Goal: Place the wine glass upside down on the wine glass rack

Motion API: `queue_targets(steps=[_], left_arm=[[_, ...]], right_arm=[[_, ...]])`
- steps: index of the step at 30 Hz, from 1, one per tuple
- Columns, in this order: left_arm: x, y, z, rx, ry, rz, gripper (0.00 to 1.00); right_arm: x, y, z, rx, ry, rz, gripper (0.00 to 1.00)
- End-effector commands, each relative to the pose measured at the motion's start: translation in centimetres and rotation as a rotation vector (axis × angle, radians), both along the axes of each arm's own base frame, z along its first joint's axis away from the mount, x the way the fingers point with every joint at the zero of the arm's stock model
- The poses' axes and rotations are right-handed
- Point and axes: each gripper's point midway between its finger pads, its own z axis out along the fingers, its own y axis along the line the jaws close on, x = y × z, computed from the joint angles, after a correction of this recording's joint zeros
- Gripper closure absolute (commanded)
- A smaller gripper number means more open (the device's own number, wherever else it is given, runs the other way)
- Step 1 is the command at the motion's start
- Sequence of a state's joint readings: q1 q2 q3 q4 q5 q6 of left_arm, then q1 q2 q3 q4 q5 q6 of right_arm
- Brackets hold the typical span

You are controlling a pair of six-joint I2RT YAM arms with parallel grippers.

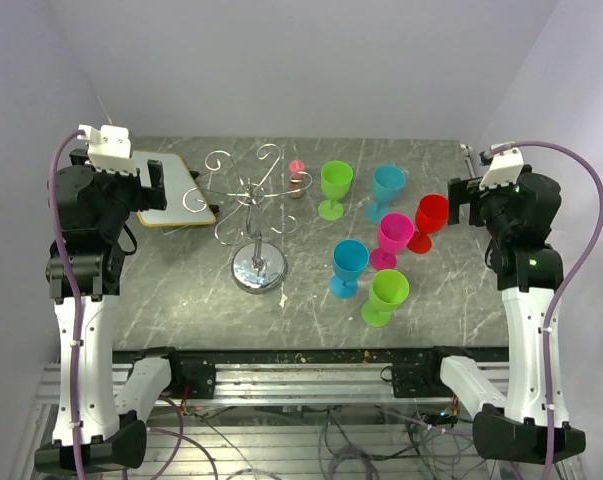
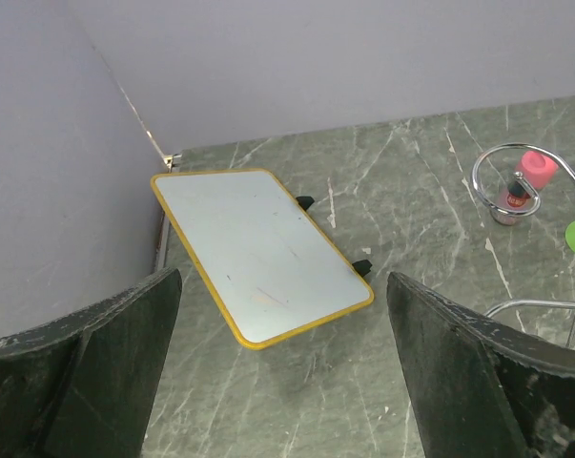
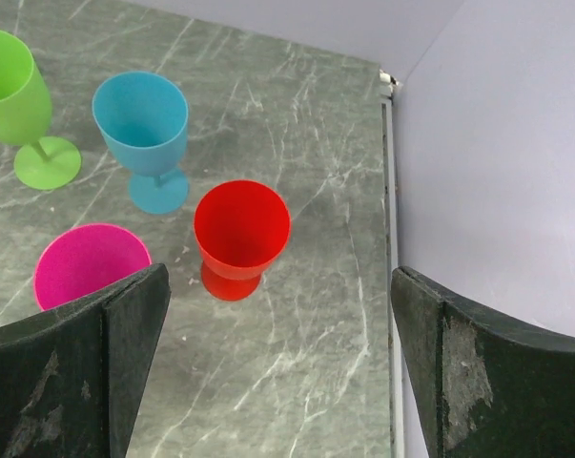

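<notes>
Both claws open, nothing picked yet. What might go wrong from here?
1. The red glass stands close beside the magenta glass; the right claw closing on one may knock the other over.
2. The wine glass rack rests on a thin post and small round base; pushing a glass onto its arms may tip it.

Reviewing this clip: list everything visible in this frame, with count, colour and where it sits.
green glasses: two, green, one far centre, one nearest the front
blue glasses: two, blue, one far, one near
pink glass: one, pink, beside red
red glass: one, red, rightmost
rack: one, silver, left of glasses
small item: one, pink-topped, behind rack
board: one, white, yellow rim, far left
table: one, grey marble
left gripper: one, black, open, over board
right gripper: one, black, open, right of red glass
</notes>
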State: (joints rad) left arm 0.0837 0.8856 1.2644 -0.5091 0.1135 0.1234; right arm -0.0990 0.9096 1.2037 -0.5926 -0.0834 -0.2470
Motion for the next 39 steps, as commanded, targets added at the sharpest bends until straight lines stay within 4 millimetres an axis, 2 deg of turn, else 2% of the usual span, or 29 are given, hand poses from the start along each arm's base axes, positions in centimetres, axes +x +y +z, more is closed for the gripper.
queue_targets(steps=[1,8,12,18,24,31,39], left_arm=[[-0.1,0.3,1.3,0.003,-0.042,0.004,0.01],[-0.4,0.2,0.7,0.008,-0.03,-0.003,0.01],[-0.6,0.3,1.1,0.001,-0.032,0.007,0.0],[-1.0,-0.3,2.0,0.005,-0.03,-0.025,0.0],[-1.2,-0.7,3.2,0.009,-0.03,-0.047,0.03],[-1.1,-1.1,3.6,0.02,-0.022,-0.08,0.0],[-0.8,-1.5,3.6,0.026,-0.024,-0.109,0.01]], right_arm=[[-0.2,-0.6,0.1,0.012,-0.001,-0.022,0.0],[-0.1,-1.2,0.1,0.016,0.011,-0.041,0.0],[-0.1,-1.9,0.0,-0.006,0.02,-0.066,0.0],[-0.3,-3.9,0.2,-0.065,0.016,-0.16,0.0],[0.3,-4.6,-0.8,-0.069,0.062,-0.192,0.0],[2.4,-4.7,-4.6,-0.031,0.198,-0.19,0.03],[5.2,-4.3,-8.7,0.02,0.329,-0.163,0.15]])
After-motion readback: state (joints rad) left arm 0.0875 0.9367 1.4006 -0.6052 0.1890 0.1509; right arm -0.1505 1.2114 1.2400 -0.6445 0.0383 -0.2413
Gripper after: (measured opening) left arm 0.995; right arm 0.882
